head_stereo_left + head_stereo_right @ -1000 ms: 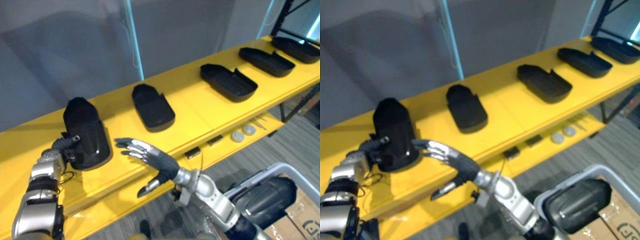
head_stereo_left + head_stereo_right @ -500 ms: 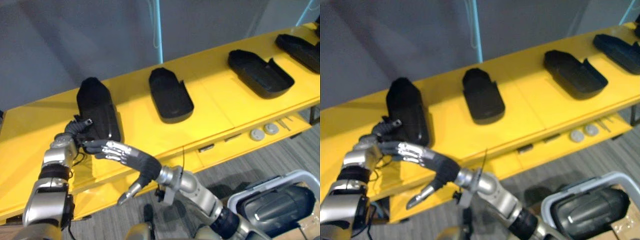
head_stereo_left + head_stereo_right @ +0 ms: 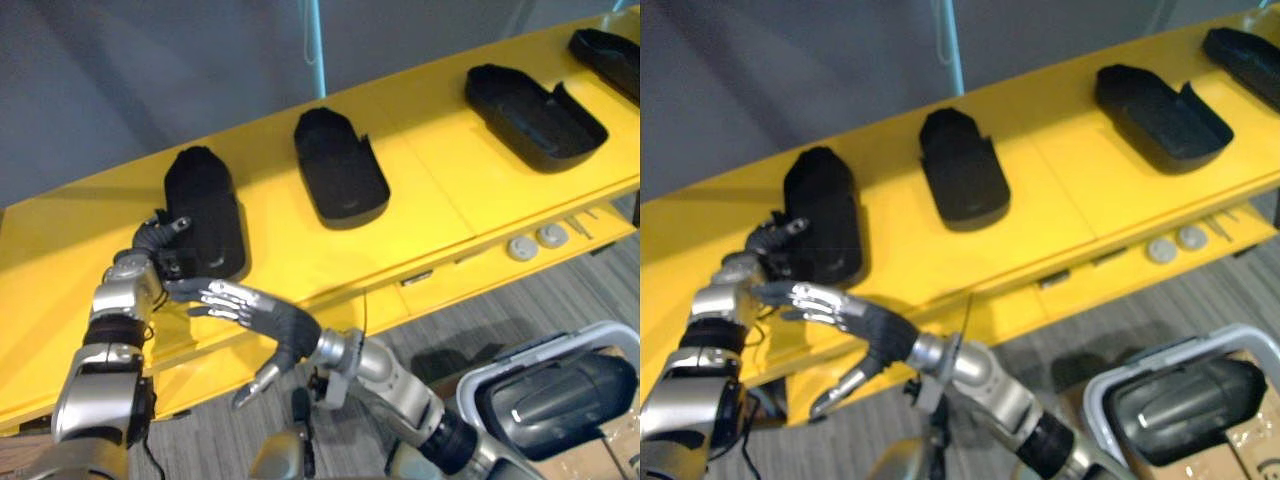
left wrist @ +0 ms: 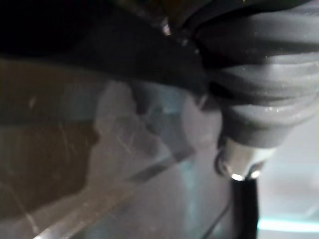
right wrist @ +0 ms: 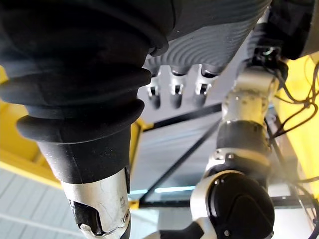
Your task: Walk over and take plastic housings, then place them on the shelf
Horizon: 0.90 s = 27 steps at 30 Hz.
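Several black plastic housings lie in a row on the yellow shelf point(image 3: 430, 200). The leftmost housing point(image 3: 205, 210) rests hollow side up, and my left hand point(image 3: 152, 245) is pressed against its near end, part hidden by it. The left wrist view has that housing's dark shell point(image 4: 75, 40) right against the hand's cover. Further along lie a second housing point(image 3: 340, 180), a third point(image 3: 535, 115) and a fourth point(image 3: 610, 45), hollow side up. My right hand point(image 3: 265, 315) hovers open and spread, holding nothing, in front of the shelf's edge just below the left hand.
A lower yellow ledge carries two round grey discs point(image 3: 535, 242) and small parts. At the lower right a grey bin point(image 3: 500, 375) holds another black housing point(image 3: 560, 400), with a cardboard box point(image 3: 620, 455) beside it. A grey wall stands behind the shelf.
The view has shifted. My right hand has swung left, from right of the leftmost housing to just under my left hand. The left hand stays at that housing's near end.
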Available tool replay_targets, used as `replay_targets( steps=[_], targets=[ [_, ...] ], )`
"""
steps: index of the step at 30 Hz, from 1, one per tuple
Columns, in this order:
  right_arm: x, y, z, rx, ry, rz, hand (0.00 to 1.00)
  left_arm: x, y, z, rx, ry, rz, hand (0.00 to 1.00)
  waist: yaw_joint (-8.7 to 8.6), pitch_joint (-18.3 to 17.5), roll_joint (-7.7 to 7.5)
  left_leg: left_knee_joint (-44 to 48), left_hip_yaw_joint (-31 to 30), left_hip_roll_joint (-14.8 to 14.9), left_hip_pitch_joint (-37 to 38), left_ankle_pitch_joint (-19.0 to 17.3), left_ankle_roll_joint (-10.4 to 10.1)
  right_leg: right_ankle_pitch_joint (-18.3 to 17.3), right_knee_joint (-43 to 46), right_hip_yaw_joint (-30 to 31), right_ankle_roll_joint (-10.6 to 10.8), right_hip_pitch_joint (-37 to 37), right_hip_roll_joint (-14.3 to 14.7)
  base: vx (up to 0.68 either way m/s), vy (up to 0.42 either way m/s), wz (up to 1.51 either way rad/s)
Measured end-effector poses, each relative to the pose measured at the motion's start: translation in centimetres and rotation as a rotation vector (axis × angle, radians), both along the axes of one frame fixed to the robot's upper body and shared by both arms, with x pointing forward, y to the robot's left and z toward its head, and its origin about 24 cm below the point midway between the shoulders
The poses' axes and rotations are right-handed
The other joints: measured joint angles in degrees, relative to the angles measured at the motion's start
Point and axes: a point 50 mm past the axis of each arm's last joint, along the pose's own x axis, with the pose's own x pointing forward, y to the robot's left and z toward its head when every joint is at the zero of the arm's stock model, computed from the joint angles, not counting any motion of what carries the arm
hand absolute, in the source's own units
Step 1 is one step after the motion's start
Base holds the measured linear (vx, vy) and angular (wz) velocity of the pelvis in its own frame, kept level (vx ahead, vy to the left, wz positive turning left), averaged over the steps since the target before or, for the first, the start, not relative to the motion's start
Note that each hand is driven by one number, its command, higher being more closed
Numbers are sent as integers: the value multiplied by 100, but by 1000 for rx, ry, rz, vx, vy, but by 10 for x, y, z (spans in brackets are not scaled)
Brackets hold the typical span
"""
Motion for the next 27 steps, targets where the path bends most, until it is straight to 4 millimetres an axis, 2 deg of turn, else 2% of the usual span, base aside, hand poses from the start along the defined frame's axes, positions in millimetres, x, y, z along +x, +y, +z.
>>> replay_targets(
  steps=[6,14,16,20,23,27],
  targets=[
    [0,2,2,18,12,-18,0,0,1,1,-30,-14,67,0,-53,6,-7,0,21,-1,-4,1,0,-1,2,21,-1,-16,-4,0,0,0],
    [1,2,2,25,24,-69,0,2,-3,2,-90,-76,251,0,-105,20,-40,-3,94,54,17,-1,-2,32,-96,87,1,-2,74,6,-21,-4],
    [0,1,-2,22,38,-88,0,3,-2,6,-80,-95,309,0,-114,16,-48,-3,118,91,21,0,-3,72,-164,97,-12,14,116,11,-24,-8],
    [-2,-4,-11,35,86,-137,0,9,1,34,9,-164,438,0,-136,-8,-93,-7,212,171,107,-4,-9,250,-518,118,-30,215,258,11,-28,-10],
    [-2,-6,-12,46,97,-155,0,13,0,51,9,-228,458,0,-154,-32,-135,-11,265,191,187,-7,-12,361,-739,141,-22,357,310,-6,-7,-10],
    [-3,-11,-18,59,134,-196,0,11,5,56,68,-238,497,0,-211,-238,-261,-14,368,242,224,-28,-33,586,-1155,194,-16,524,432,-7,-2,-11]
  ],
)
